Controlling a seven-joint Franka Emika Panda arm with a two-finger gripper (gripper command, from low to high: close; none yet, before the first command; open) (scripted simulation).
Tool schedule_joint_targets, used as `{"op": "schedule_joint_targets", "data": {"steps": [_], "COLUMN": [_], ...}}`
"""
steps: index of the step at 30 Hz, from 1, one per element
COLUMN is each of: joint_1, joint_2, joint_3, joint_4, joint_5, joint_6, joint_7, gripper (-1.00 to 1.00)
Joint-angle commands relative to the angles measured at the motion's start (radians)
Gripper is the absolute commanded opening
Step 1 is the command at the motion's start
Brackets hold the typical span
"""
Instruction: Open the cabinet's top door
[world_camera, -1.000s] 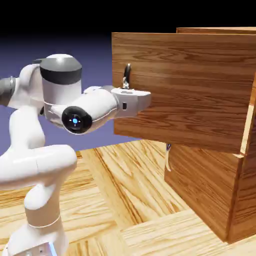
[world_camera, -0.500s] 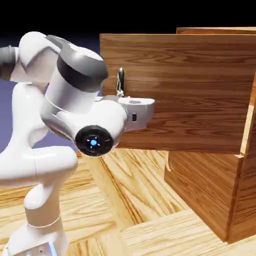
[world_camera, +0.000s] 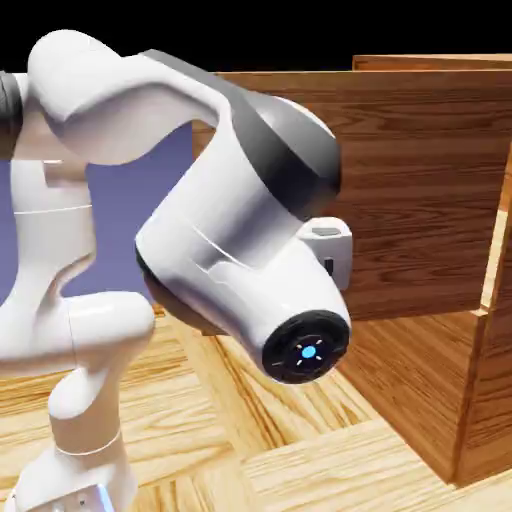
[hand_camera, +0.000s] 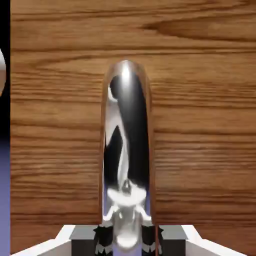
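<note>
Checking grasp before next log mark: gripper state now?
Gripper: shut on the top door's metal bar handle; hand view shows the bar between the finger tips. In the exterior view the arm hides it.

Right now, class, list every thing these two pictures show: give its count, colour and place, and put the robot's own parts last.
cabinet: one, reddish-brown wood, exterior view's right.
top door: one, reddish-brown wood grain, swung out leftward from the cabinet; fills the hand view.
handle: one, shiny grey metal bar, on the top door, centre of the hand view.
table: one, light wood planks, under the cabinet.
arm: one, white with grey joints, exterior view's left and centre.
fingers: two, dark grey, closed on the handle's near end.
</note>
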Motion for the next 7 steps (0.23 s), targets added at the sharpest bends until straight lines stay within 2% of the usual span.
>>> {"op": "schedule_joint_targets", "data": {"steps": [1, 7], "joint_1": [0.003, 0.024], "joint_2": [-0.033, -0.192], "joint_3": [0.004, 0.025], "joint_4": [0.036, 0.219], "joint_5": [-0.015, -0.080], "joint_6": [-0.009, -0.058], "joint_7": [-0.003, -0.006], "gripper": [-1.00, -1.00]}}
